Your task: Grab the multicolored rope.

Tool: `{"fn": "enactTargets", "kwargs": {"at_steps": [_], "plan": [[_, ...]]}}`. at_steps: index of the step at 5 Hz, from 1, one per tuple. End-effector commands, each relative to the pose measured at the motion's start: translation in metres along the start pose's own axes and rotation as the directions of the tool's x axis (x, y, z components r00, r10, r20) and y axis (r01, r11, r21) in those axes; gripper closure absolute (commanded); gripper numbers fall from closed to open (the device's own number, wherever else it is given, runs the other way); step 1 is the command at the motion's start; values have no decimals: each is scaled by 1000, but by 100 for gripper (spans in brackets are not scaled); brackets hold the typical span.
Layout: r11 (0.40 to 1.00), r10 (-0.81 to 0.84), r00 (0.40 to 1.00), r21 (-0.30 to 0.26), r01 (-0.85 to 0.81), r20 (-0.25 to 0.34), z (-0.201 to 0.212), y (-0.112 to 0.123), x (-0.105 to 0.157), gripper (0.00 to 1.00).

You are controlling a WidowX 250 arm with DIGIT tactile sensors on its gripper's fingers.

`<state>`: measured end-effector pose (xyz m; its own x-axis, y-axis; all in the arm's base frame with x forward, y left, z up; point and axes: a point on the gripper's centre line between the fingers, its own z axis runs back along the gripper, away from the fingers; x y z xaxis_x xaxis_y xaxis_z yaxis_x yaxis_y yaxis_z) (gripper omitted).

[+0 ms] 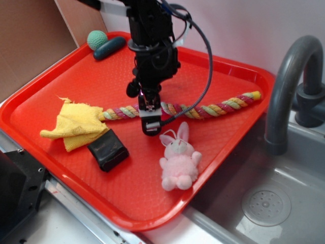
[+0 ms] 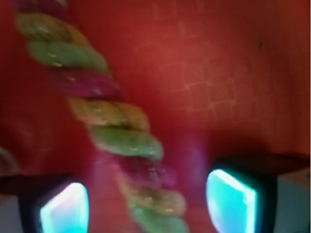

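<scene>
multicolored rope [image 2: 116, 131] — between spread jaws, on red tray [image 1: 71, 66]

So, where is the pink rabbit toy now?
In the exterior view the pink rabbit toy lies on the red tray near its front right edge, just below the rope and the tool.

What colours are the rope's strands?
Pink, yellow and pale green rope, clearest in the exterior view.

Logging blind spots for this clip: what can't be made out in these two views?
- Exterior: the claw covers the middle of the multicolored rope; contact unclear.
- Exterior: the yellow rag overlaps the rope's left end.
- Wrist: blurred; the rope runs off the top and bottom edges between the fingers.
</scene>
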<state>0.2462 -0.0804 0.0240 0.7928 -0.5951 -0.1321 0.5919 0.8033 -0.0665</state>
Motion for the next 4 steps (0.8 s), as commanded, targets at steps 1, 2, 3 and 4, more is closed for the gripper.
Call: {"fn": "enactTargets", "kwargs": {"at_steps": [1, 2, 3, 4], "plan": [[997, -55, 997, 55, 52, 51, -5, -19, 5, 100], [997, -45, 997, 68, 41, 64, -4, -20, 4, 100], [997, -39, 998, 72, 35, 56, -8, -22, 7, 100], [997, -21, 997, 78, 15, 69, -4, -20, 6, 100]]}}
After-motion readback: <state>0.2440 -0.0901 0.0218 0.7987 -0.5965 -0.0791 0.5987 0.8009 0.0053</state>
